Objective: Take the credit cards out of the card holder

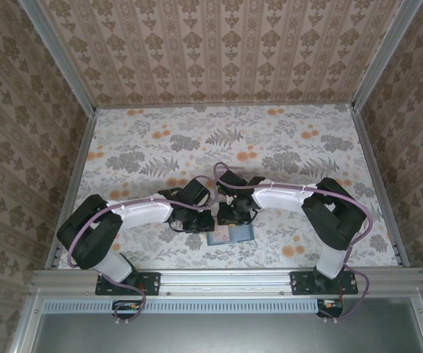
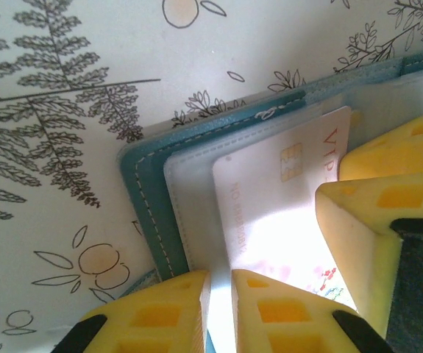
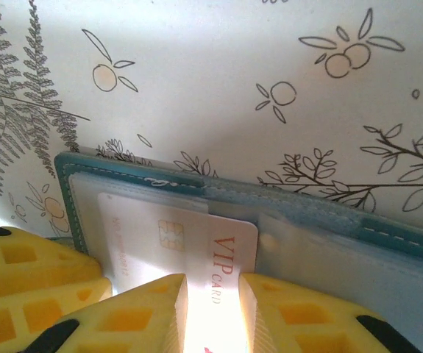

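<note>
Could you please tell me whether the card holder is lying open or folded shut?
Open: the card holder lies spread flat, its clear inner sleeves facing up and a pale VIP card showing.

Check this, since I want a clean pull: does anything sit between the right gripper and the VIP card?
Nothing visible does: the bare end of the VIP card lies right at the fingertips of the right gripper. Its other end is tucked under the clear sleeve of the card holder.

We find the card holder (image 1: pixel 229 235) on the table (image 1: pixel 307 147), near its front edge | a card (image 2: pixel 270 213) in its pocket, partly out | left gripper (image 2: pixel 218 294) at its left edge, right gripper (image 3: pixel 211 294) over its far edge
</note>
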Motion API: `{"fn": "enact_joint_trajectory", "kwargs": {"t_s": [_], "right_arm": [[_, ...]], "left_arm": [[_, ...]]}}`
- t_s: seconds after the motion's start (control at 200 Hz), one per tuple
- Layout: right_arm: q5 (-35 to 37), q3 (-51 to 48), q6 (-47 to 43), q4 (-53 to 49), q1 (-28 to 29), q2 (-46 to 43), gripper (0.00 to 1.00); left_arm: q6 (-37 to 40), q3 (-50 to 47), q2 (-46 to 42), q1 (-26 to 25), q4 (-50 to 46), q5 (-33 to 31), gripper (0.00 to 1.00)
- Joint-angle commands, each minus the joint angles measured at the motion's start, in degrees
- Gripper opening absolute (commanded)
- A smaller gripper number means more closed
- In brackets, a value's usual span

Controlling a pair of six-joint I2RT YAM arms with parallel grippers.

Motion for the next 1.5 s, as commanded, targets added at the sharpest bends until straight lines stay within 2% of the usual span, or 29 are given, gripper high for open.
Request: {"fn": "enact_joint_trajectory", "kwargs": {"t_s": [0.0,0.445,1.035,1.35,1.495], "right_arm": [[5.25,0.5,-1.34,-6.76,0.4,-0.77,0.29],[2.27,-0.85,-0.25,-4.46,0.43,-2.75,0.29],[-5.3,-4.62,2.22,4.98,-0.3,-2.0,0.28],[-7.75,-7.25,4.74,8.14,-1.52,-6.86,0.24],[-7.94,-8.09,4.98,8.45,-2.21,-8.43,0.19]], "left_arm": [[1.2,-0.44,0.15,0.35,-4.4,-2.32,0.19],[1.59,4.26,-1.07,-0.37,-6.94,-2.23,0.12],[2.73,5.75,6.46,-1.11,-6.42,-1.6,0.07],[2.88,4.62,6.68,-1.12,-6.82,-1.79,0.06],[2.9,5.0,6.68,-1.14,-7.52,-2.2,0.07]]}}
